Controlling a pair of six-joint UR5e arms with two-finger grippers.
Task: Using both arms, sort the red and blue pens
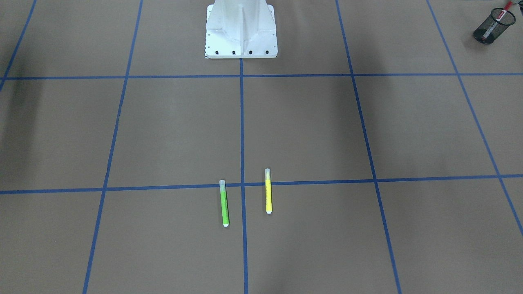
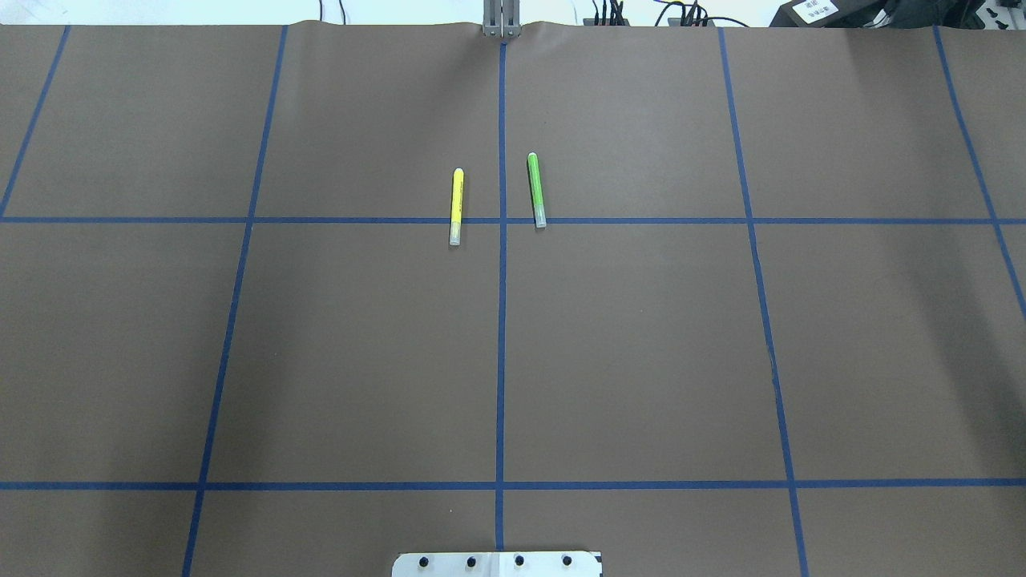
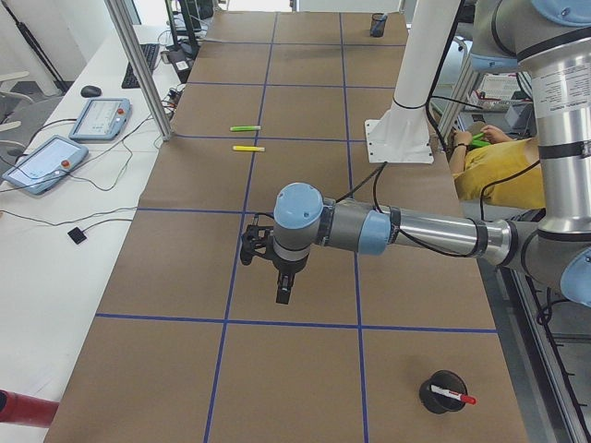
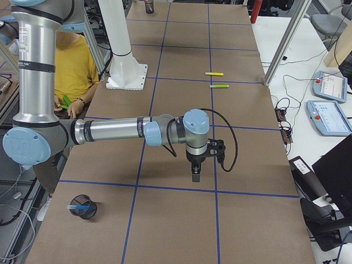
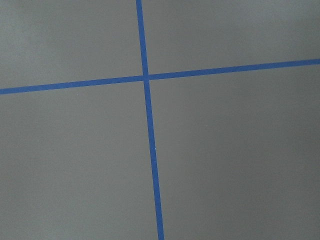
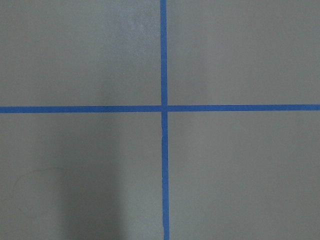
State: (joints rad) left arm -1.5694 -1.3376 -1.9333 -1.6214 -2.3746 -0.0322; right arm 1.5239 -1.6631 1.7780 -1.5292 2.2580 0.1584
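Observation:
The red pen (image 3: 453, 396) lies tilted in a black mesh cup (image 3: 442, 391) near the table's left end; the same red pen (image 1: 506, 7) pokes out of that cup (image 1: 492, 26) in the front-facing view. The blue pen (image 4: 76, 207) rests in another black mesh cup (image 4: 83, 209) at the right end. My left gripper (image 3: 283, 295) hangs fingers-down above the paper, away from its cup. My right gripper (image 4: 195, 177) hangs likewise over the table's right part. Only the side views show the grippers, so I cannot tell whether they are open or shut. Both wrist views show just brown paper and blue tape.
A green highlighter (image 2: 535, 189) and a yellow highlighter (image 2: 456, 205) lie parallel near the table's far middle. The white robot base (image 1: 241, 30) stands at the near edge. A person in a yellow shirt (image 4: 71, 60) sits behind the robot. Tablets (image 3: 97, 118) lie on the side bench.

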